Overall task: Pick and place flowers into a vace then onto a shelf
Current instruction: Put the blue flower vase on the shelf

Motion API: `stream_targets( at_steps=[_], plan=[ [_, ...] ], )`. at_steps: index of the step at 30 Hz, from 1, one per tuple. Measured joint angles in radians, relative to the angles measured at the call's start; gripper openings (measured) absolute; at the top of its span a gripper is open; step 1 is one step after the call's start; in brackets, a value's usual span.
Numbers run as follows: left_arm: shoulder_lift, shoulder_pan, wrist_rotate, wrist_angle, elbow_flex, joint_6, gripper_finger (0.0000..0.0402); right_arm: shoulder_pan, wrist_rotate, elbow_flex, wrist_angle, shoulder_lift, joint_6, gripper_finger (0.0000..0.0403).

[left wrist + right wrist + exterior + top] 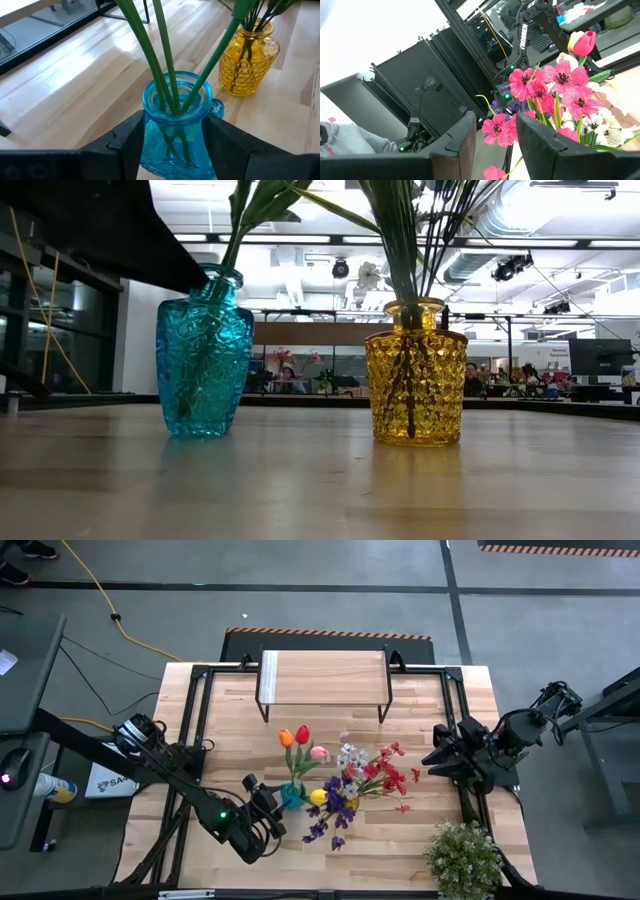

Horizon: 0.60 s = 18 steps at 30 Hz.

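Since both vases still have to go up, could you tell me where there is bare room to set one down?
The shelf top is bare. Bare table lies between the shelf and the flowers. It is crowded mid-table around the blue vase, flanked by the left gripper, and the yellow vase; the potted plant fills the near right corner.

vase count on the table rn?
2. The blue vase stands between the left tool's fingers, stems in it; the yellow vase stands apart beside it, full of flowers. Neither is on the shelf.

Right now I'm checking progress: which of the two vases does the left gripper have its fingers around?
The blue vase, holding the tulip stems; the left gripper flanks its neck. The yellow vase stands apart, untouched.
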<state>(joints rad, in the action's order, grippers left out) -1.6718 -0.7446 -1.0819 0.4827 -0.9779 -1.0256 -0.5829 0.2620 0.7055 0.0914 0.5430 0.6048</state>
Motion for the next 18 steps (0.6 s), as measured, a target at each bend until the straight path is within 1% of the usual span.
stream_targets(
  at_steps=[12, 18],
  plan=[
    [0.0, 0.025, 0.015, -0.003, 0.0, 0.005, 0.0227, 0.0, 0.001, 0.0, 0.0, 0.0, 0.0, 0.013],
    [-0.041, 0.025, 0.02, -0.042, -0.001, -0.004, 0.0227, 0.0, 0.001, 0.0, 0.0, 0.0, 0.0, 0.013]
  ],
)
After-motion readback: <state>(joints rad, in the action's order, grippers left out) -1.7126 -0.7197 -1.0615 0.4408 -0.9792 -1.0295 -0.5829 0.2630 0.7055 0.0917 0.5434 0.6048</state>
